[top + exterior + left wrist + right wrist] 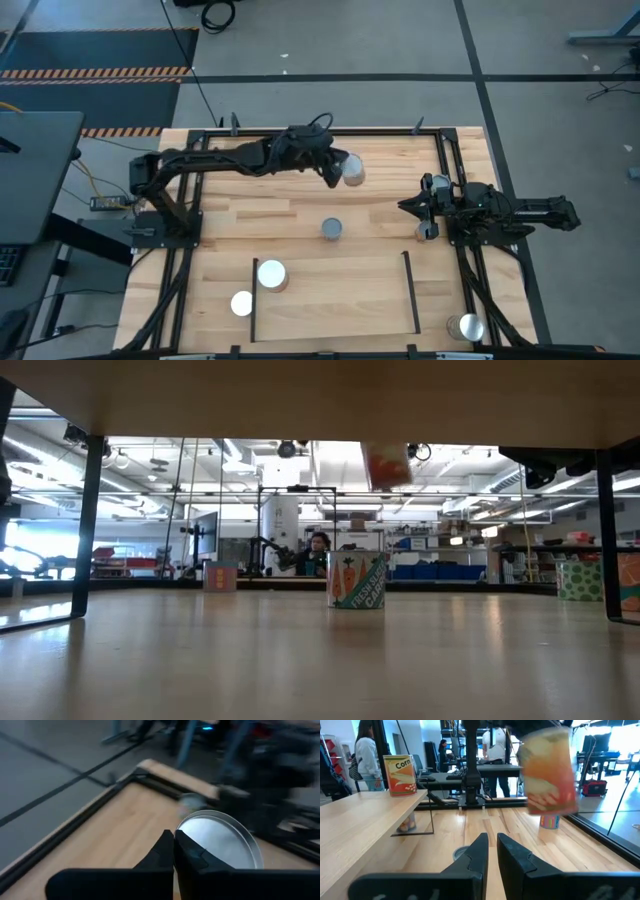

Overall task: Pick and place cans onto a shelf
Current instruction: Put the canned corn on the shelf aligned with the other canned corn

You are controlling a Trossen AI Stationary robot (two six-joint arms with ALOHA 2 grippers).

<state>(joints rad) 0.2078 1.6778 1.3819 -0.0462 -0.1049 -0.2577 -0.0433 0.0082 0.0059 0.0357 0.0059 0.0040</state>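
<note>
Plainly legible in the low view, "FRESH CARROTS" is printed down a green carrot can (357, 581) that stands upright on the tabletop (300, 660); from above it is seen as a grey-topped tin (331, 230) near the table's middle, just beyond the shelf (330, 300). "Corn" is read in the right wrist view on an orange-and-white corn can (400, 775) set upright on the raised pale-wood shelf panel. The other labels are too blurred or too small to be read.

An orange-sided can (353, 172) is held off the table by the left gripper (337, 176), well beyond the carrot can and toward the far edge. It is seen hanging in the air in the low view (386, 464) and in the right wrist view (548, 770). The left arm is stretched from its base at the left edge across the far half of the table, elbow bent. In its wrist view the dark fingers (165, 851) are pressed together at the rim of the can's silver top (220, 840).

The right gripper (405, 207) is parked at the right side, pointed inward toward the table's middle, its fingers (475, 851) drawn almost together with only a thin slit between and nothing gripped.

A white-topped can (271, 274) is stood on the shelf by its left rail.
</note>
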